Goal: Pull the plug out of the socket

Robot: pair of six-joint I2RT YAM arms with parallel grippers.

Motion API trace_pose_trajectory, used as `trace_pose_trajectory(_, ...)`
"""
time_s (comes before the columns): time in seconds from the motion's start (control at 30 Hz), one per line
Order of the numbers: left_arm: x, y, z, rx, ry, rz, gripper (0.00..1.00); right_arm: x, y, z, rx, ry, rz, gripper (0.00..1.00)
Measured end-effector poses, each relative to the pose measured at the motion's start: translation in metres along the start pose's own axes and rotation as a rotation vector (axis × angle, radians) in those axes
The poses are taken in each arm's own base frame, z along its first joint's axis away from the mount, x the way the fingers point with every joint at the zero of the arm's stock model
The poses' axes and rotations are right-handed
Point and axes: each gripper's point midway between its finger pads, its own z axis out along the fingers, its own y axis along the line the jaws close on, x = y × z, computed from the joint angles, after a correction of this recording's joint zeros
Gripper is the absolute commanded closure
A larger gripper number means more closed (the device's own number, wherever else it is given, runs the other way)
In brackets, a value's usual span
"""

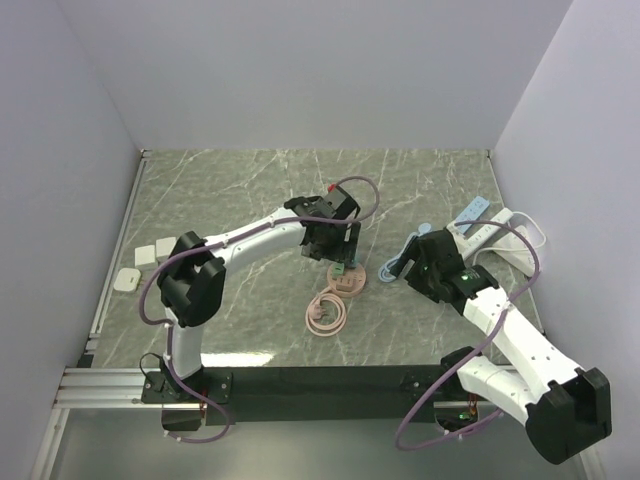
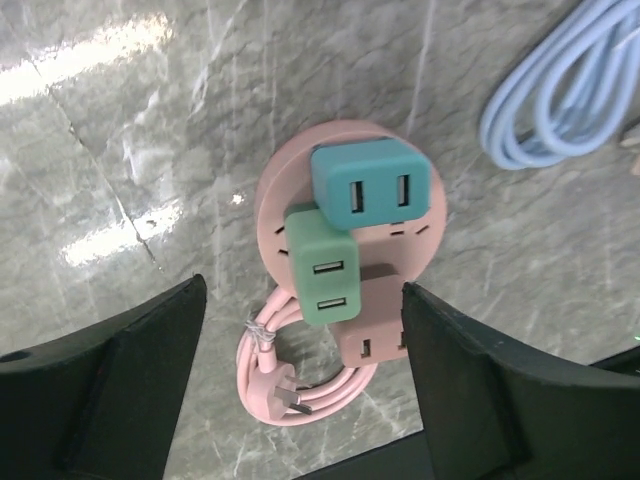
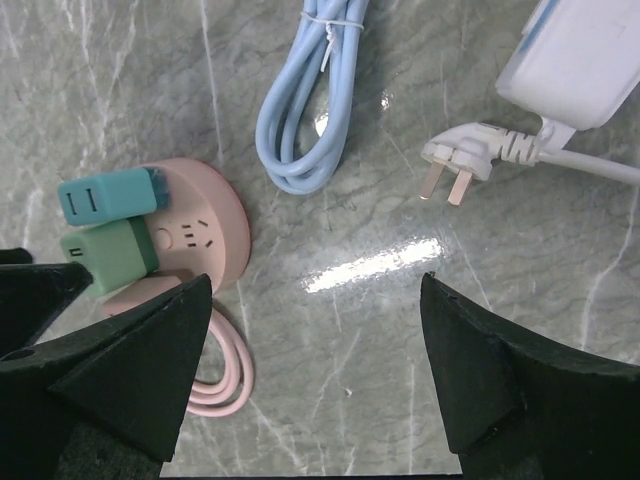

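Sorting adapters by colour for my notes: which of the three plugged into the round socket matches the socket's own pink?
The pink adapter, nearest the coiled pink cord; the others are the teal adapter and the green adapter.

Left arm (image 1: 255, 235) and right arm (image 1: 520, 340) are built alike: white link shells are joined by rounded black joint housings. A purple left cable (image 1: 141, 298) is run outside the left arm in loose loops, and a matching right cable (image 1: 538, 262) is routed along the right arm. A small red mark (image 1: 331, 187) is seen at the left wrist. A green LED (image 1: 466, 274) is lit on the right wrist. Left gripper (image 2: 300, 390) and right gripper (image 3: 310, 380) are fitted with matte black, wedge-shaped fingers (image 2: 100, 400).
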Motion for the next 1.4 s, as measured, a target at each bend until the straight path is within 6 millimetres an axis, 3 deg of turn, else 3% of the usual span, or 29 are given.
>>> trace_pose_trajectory(0.37, 0.024, 0.006, 0.025, -0.058, 0.060, 0.032, 0.30, -0.006, 0.002, 0.002, -0.034, -0.001, 0.050, 0.10)
trace_pose_trajectory(0.43, 0.029, 0.005, 0.031, -0.062, 0.071, 0.041, 0.37, -0.005, 0.004, 0.003, -0.044, 0.005, 0.050, 0.12)
trace_pose_trajectory(0.5, 0.029, 0.003, 0.035, -0.061, 0.068, 0.045, 0.45, -0.005, 0.005, 0.005, -0.053, 0.008, 0.048, 0.13)
trace_pose_trajectory(0.6, 0.029, 0.000, 0.039, -0.055, 0.062, 0.049, 0.72, 0.000, 0.009, 0.009, -0.071, 0.034, 0.039, 0.15)
trace_pose_trajectory(0.73, 0.027, 0.000, 0.040, -0.057, 0.050, 0.060, 0.99, 0.006, 0.016, 0.015, -0.108, 0.072, 0.022, 0.15)
trace_pose_trajectory(0.97, 0.029, 0.008, 0.034, 0.008, 0.023, 0.020, 0.99, 0.020, 0.057, 0.021, -0.312, 0.180, -0.025, 0.15)
trace_pose_trajectory(1.13, 0.030, 0.041, 0.017, 0.110, 0.037, -0.129, 0.99, 0.029, 0.081, 0.028, -0.431, 0.254, -0.044, 0.15)
trace_pose_trajectory(1.23, 0.017, 0.058, 0.005, 0.155, 0.005, -0.204, 0.99, 0.036, 0.088, 0.033, -0.470, 0.296, -0.054, 0.16)
trace_pose_trajectory(1.4, -0.002, 0.048, -0.014, 0.261, -0.058, -0.221, 0.99, 0.043, 0.098, 0.037, -0.520, 0.354, -0.076, 0.16)
